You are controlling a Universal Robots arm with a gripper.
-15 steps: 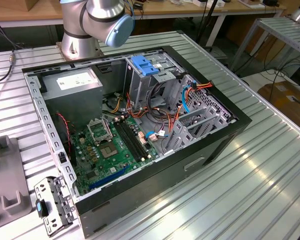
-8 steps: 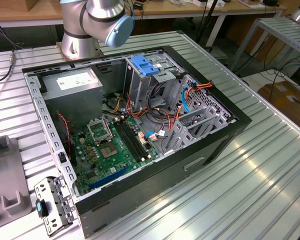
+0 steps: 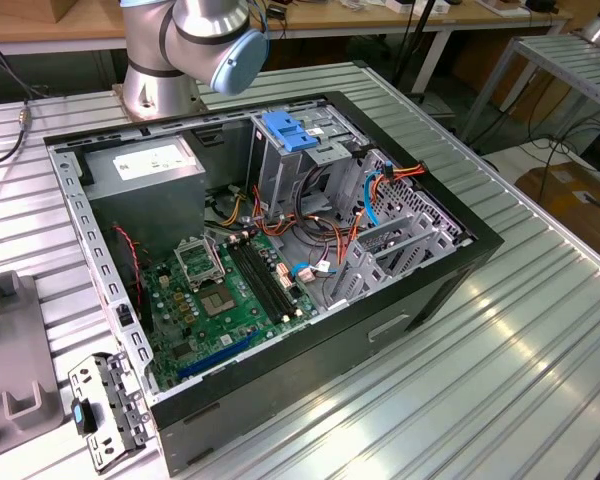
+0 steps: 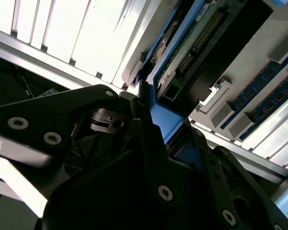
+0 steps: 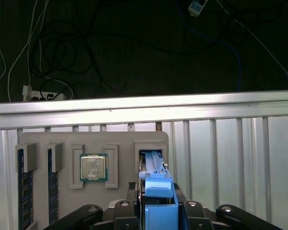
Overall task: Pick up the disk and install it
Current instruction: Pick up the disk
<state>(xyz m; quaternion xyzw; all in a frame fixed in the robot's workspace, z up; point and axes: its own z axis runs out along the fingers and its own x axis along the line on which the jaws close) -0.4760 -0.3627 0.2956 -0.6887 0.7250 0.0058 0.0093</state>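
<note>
The disk (image 5: pixel 152 165) stands on edge in a slot of a grey holder tray (image 5: pixel 120 141), with its blue carrier frame (image 5: pixel 159 194) towards the camera. My gripper (image 5: pixel 157 200) straddles that frame, a dark finger (image 5: pixel 133 206) pressed to each side. In the second wrist view the disk (image 4: pixel 185 52) shows its green circuit board, and the blue frame (image 4: pixel 164 120) sits between the black fingers (image 4: pixel 144 120). The open computer case (image 3: pixel 435 290) lies on the metal table, its drive cage (image 3: pixel 280 175) topped by a blue handle (image 3: pixel 287 135).
The holder also carries a processor (image 5: pixel 92 167) and memory sticks (image 5: pixel 22 191). Inside the case are a green motherboard (image 3: pixel 220 300), a grey power supply (image 3: pixel 150 165) and loose cables (image 3: pixel 380 185). The arm's base (image 3: pixel 170 60) stands behind the case. A metal bracket (image 3: pixel 105 410) lies beside it.
</note>
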